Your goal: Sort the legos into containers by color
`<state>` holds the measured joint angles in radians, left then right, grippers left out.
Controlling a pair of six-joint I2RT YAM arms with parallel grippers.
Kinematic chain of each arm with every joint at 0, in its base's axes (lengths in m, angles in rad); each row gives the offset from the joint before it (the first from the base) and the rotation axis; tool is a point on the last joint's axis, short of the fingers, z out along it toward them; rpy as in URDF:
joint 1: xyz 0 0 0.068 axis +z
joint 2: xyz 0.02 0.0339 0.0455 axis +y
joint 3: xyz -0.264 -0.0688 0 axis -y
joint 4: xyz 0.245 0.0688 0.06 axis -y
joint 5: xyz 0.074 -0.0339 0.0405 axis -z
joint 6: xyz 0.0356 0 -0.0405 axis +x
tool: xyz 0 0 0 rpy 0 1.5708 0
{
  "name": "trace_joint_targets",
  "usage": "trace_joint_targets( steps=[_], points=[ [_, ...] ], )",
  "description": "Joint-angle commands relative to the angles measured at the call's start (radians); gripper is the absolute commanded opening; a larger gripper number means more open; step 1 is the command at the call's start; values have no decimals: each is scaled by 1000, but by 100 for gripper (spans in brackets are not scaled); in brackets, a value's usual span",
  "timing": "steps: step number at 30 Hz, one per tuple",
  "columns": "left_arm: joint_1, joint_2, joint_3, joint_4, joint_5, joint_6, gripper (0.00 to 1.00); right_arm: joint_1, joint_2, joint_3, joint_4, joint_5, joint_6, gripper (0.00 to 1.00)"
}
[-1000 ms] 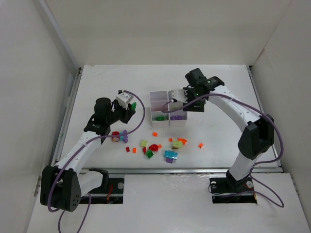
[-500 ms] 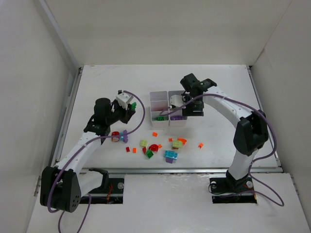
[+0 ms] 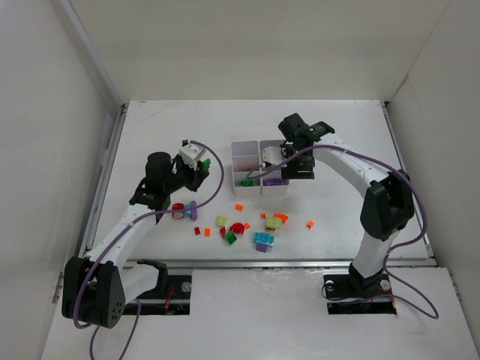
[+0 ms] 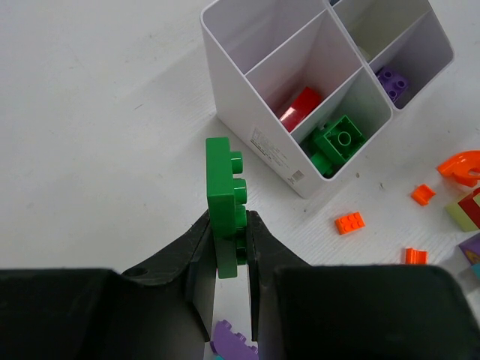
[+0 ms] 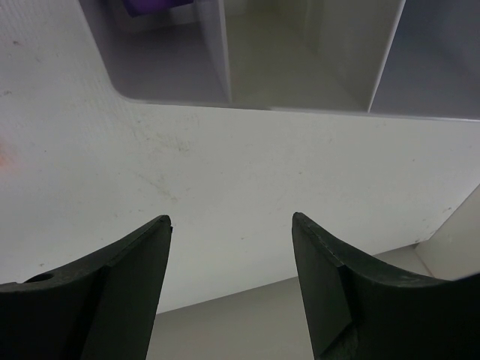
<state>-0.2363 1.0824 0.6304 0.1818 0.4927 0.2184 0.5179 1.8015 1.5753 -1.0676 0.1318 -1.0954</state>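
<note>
**A:** What has the left gripper (image 4: pixel 226 225) got?

**B:** A flat green brick (image 4: pixel 223 187), pinched on edge between the two fingers. Its studs face right in the wrist view, and most of it sticks out past the fingertips. The jaws are closed down to the brick's thickness.

**A:** Where is that over the table (image 3: pixel 165 127)?

**B:** Left of the white tray (image 4: pixel 255 127), near it but not touching, above bare tabletop.

**A:** And the right gripper (image 5: pixel 231 247)?

**B:** Spread wide, with nothing between the fingers. It hangs low over the table just beside the tray's right wall.

**A:** What's in the tray?

**B:** It has six compartments, two by three.
- The near-left one holds a chunky green brick (image 4: pixel 341 139), with another green bit beside it.
- The middle-left one holds a red brick (image 4: pixel 300 107).
- The near-right one holds a purple brick (image 4: pixel 391 81).

**A:** And the unsorted ones?

**B:** The loose legos (image 3: pixel 238 227) lie scattered on the near side of the tray, between the two arms. They are red, orange, yellow-green, green, cyan and purple.
- A small orange brick (image 4: pixel 349 222) lies close to the tray's near-left corner.
- An orange arch piece (image 4: pixel 463 165) lies farther right.
- A purple piece (image 4: pixel 234 341) shows just under the left gripper's fingers.
- From overhead, a red piece (image 3: pixel 178 211) lies at the left end of the scatter, beside the left arm.
</note>
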Motion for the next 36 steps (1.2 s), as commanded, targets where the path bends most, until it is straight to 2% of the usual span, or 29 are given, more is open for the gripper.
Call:
trace_joint_targets(
  steps=[1,17,22,31,36],
  points=[
    [-5,-30,-5,33,12,-16,0,5,-34,12,18,5,2,71],
    [-5,-39,-5,33,12,-16,0,5,-65,-15,37,34,2,71],
    [-5,-39,-5,33,12,-16,0,-24,-99,-6,76,-41,2,71],
    [-5,-39,-5,33,12,-16,0,-45,-142,-24,100,-41,2,71],
    [-5,-29,23,33,72,30,0,-54,-162,-24,138,-72,20,71]
  ],
)
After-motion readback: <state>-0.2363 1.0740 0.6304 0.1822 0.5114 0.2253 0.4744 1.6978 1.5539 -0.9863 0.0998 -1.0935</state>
